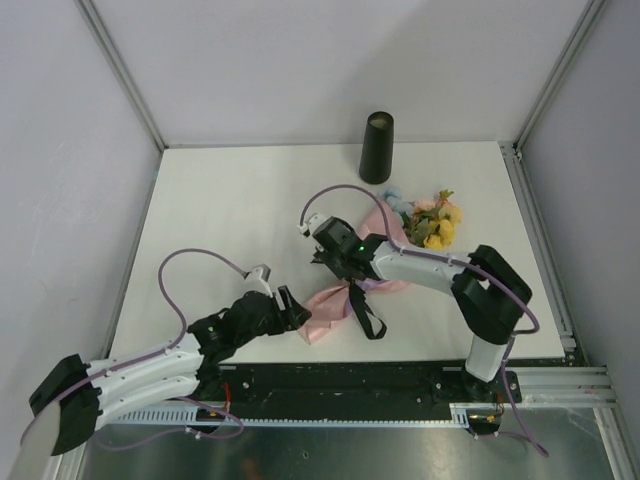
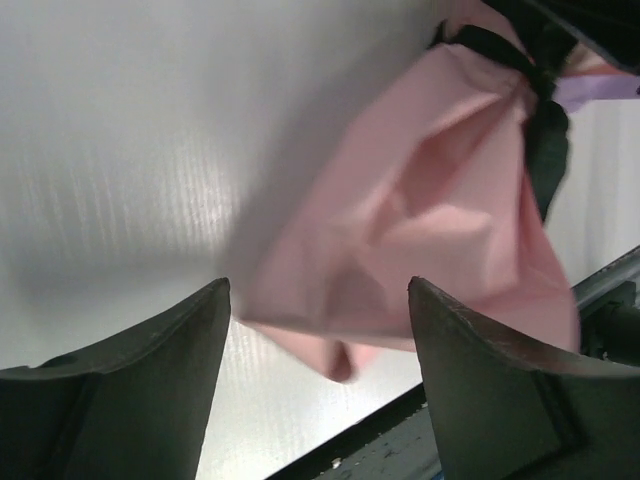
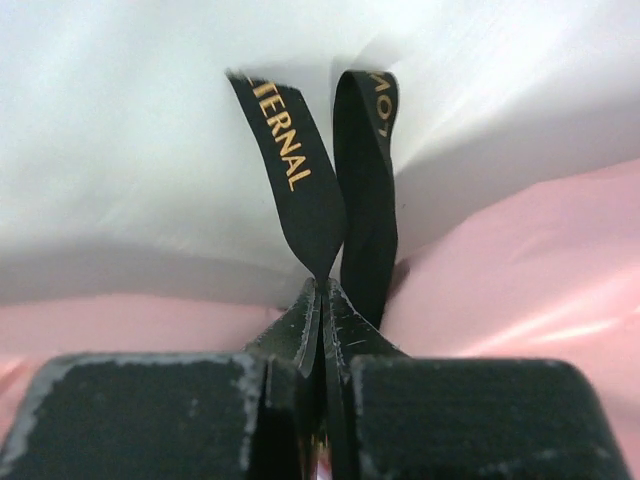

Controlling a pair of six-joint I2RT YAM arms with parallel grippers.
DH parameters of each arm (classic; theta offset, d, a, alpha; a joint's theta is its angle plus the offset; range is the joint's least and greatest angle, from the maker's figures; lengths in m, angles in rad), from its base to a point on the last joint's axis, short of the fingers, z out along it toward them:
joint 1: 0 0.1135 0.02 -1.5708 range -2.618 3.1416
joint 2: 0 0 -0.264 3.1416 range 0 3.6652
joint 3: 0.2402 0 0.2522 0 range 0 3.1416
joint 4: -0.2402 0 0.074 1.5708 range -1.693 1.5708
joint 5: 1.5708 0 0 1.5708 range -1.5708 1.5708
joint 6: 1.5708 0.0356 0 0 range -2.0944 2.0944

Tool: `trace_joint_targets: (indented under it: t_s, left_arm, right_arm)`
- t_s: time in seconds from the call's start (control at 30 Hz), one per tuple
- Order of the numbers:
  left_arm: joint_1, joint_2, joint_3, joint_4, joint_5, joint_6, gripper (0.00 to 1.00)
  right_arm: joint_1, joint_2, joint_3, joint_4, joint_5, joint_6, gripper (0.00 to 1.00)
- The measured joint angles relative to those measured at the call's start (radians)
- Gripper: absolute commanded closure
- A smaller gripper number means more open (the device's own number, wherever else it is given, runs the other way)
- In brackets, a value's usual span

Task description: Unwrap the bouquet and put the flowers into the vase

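The bouquet lies on its side on the table, with its flowers (image 1: 432, 221) toward the back right and its pink paper (image 1: 333, 305) cone pointing to the near left. The black vase (image 1: 377, 147) stands upright behind it. My right gripper (image 3: 322, 288) is shut on a strand of the black ribbon (image 3: 300, 190), which has gold lettering and stands up from the pinch; in the top view the right gripper (image 1: 322, 257) hovers over the cone's waist. My left gripper (image 2: 320, 300) is open, and the pink paper (image 2: 430, 220) tip hangs just beyond its fingertips, not pinched.
Ribbon tails (image 1: 368, 318) trail over the table toward the near edge. The table's front edge and a black rail (image 2: 400, 440) run close below the left gripper. White walls enclose the table (image 1: 230, 200) on three sides.
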Motion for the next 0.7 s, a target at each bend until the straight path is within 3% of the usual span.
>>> trace_joint_targets:
  t_s: [0.13,0.3,0.7]
  left_arm:
    - [0.0,-0.021,0.044,-0.027,-0.021,0.026,0.14]
    - [0.0,0.011,0.089,-0.035,-0.031,0.063,0.14]
    - [0.0,0.115,0.095,-0.047,-0.055,0.095,0.52]
  right_arm:
    - [-0.01,-0.094,0.001,0.07,-0.034,0.023,1.0]
    - [-0.031,-0.156,0.003,0.146,-0.101,0.072,1.0]
    - [-0.085,-0.176,0.003,0.281,-0.215,0.191,1.0]
